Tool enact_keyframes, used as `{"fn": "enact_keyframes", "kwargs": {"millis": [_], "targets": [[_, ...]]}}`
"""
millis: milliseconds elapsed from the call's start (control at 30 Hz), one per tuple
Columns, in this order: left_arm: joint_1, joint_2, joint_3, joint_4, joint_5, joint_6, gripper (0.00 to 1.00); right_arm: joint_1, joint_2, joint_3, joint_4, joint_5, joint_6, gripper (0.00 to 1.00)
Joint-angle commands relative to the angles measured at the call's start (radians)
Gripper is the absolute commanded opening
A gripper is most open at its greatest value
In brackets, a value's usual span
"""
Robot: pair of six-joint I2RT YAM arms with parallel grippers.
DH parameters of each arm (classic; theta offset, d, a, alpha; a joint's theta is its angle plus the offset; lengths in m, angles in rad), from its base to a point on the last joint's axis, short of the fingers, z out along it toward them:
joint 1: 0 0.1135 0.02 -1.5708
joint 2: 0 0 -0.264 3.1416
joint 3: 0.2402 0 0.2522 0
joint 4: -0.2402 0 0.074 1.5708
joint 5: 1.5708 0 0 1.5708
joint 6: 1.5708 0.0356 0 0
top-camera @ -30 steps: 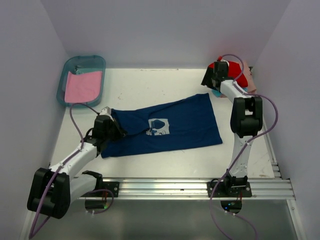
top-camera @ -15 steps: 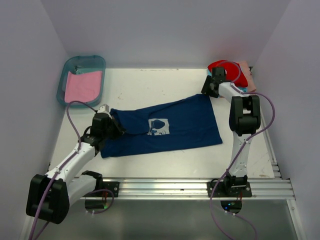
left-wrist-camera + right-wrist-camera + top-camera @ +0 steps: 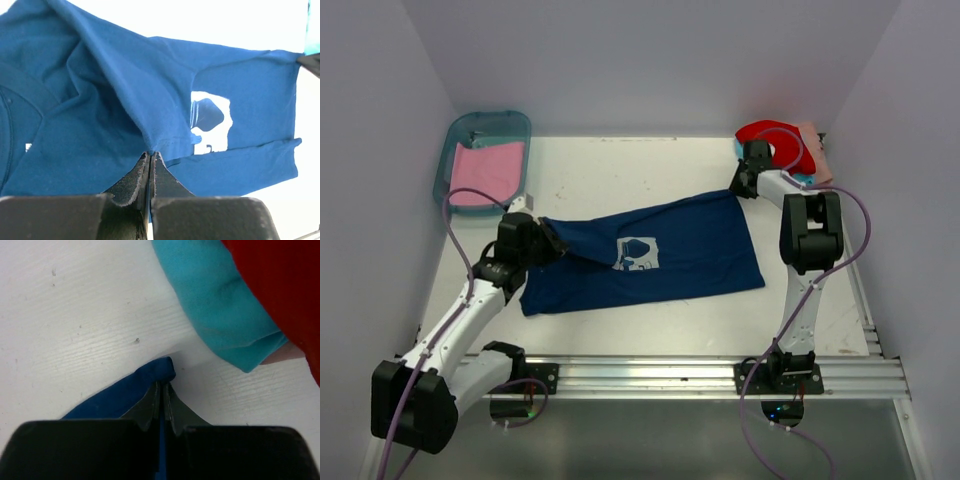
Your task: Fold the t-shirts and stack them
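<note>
Navy t-shirt (image 3: 650,255): soft knit, pale square print, flat mid-surface (image 3: 620,175), left end rumpled. Left hand (image 3: 151,152) clenched on raised fold. Right hand (image 3: 162,385) pinches far-right corner, near teal t-shirt (image 3: 220,305) and red t-shirt (image 3: 280,285). Open surface beyond far hem.

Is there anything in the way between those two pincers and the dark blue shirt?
Nothing visible. Both are shut on the navy shirt: the left pincer pinches a fold at its left end, the right pincer its far right corner. The teal shirt and the red shirt lie just beside that corner, not between.
</note>
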Motion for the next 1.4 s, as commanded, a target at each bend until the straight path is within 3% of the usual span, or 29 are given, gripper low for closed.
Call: {"fn": "enact_keyframes", "kwargs": {"millis": [0, 200, 233, 267, 400, 500, 1267, 1367], "targets": [[-0.006, -0.026, 0.091, -0.047, -0.040, 0.041, 0.00, -0.001, -0.057, -0.016, 0.020, 0.032, -0.001, 0.00], [0.009, -0.030, 0.160, -0.103, -0.093, 0.072, 0.00, -0.001, -0.109, -0.030, 0.060, 0.034, -0.023, 0.02], [0.013, -0.030, 0.163, -0.105, -0.093, 0.073, 0.00, 0.001, -0.111, -0.024, 0.059, 0.031, -0.026, 0.10], [0.015, -0.033, 0.166, -0.108, -0.092, 0.073, 0.00, -0.001, -0.102, -0.016, 0.048, 0.031, -0.030, 0.24], [0.026, -0.035, 0.157, -0.108, -0.084, 0.073, 0.00, 0.001, -0.082, 0.010, 0.034, 0.026, -0.030, 0.43], [0.026, -0.035, 0.146, -0.104, -0.077, 0.069, 0.00, 0.001, -0.064, 0.011, 0.037, 0.029, -0.032, 0.47], [0.027, -0.052, 0.143, -0.116, -0.044, 0.056, 0.00, -0.001, 0.044, 0.099, 0.019, 0.028, -0.030, 0.32], [0.027, -0.059, 0.151, -0.125, -0.049, 0.058, 0.00, -0.001, 0.058, 0.114, -0.001, 0.025, -0.023, 0.17]]}}
